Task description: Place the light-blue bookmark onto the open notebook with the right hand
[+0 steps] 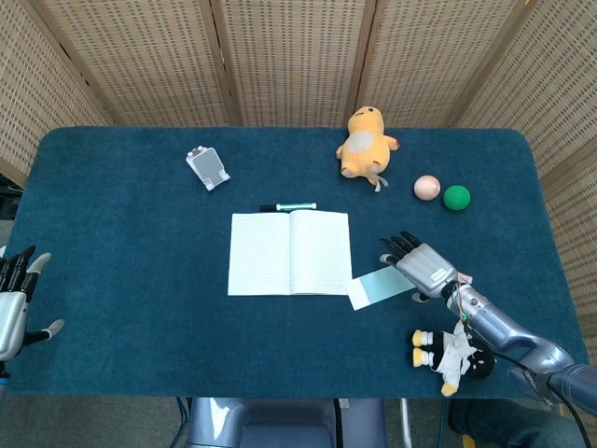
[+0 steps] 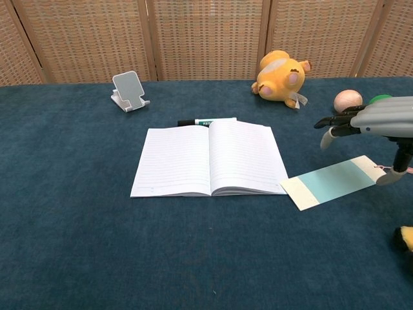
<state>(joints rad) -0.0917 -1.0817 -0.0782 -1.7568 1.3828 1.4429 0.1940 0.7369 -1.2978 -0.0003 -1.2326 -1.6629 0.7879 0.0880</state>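
The light-blue bookmark (image 1: 378,285) (image 2: 332,182) with cream ends lies flat on the table just right of the open notebook (image 1: 290,253) (image 2: 210,158). My right hand (image 1: 422,264) (image 2: 371,120) hovers above the bookmark's right end with its fingers stretched out toward the notebook, holding nothing. In the chest view the hand is clearly above the bookmark, not touching it. My left hand (image 1: 13,299) shows at the far left edge of the head view, fingers spread, off the table's near-left corner.
A pen (image 1: 287,206) (image 2: 206,121) lies along the notebook's far edge. A yellow plush (image 1: 364,142), a peach ball (image 1: 426,187) and a green ball (image 1: 456,197) sit at the back right. A penguin plush (image 1: 452,353) lies near my right forearm. A phone stand (image 1: 208,167) is at back left.
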